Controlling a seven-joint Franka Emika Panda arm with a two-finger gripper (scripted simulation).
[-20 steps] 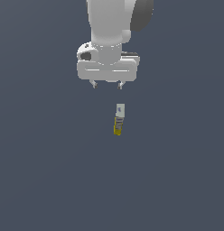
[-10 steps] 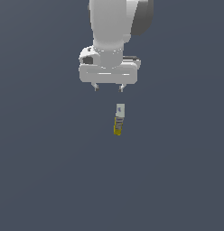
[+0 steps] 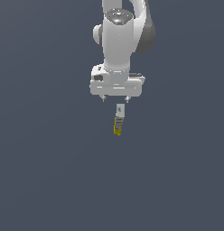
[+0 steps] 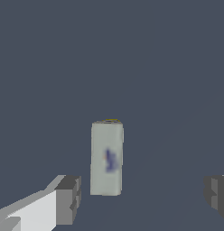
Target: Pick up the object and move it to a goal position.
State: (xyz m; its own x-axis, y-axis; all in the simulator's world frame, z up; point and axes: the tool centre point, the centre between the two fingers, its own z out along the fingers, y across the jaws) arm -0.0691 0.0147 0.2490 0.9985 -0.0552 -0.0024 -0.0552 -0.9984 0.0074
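The object is a small slender item lying on the dark grey floor, pale grey at the end nearer the arm and yellow at the far end. In the wrist view the object shows as a pale grey block with a blue mark and a thin yellow edge. My gripper hangs open just above and slightly behind its pale end, its two short fingertips spread wide. In the wrist view the gripper has one finger and the other finger on either side of the object, apart from it.
The white arm rises above the gripper. Around the object there is only the plain dark grey floor.
The gripper has come down and shifted a little toward the exterior view's right, closer to the object's pale end. The object has not moved.
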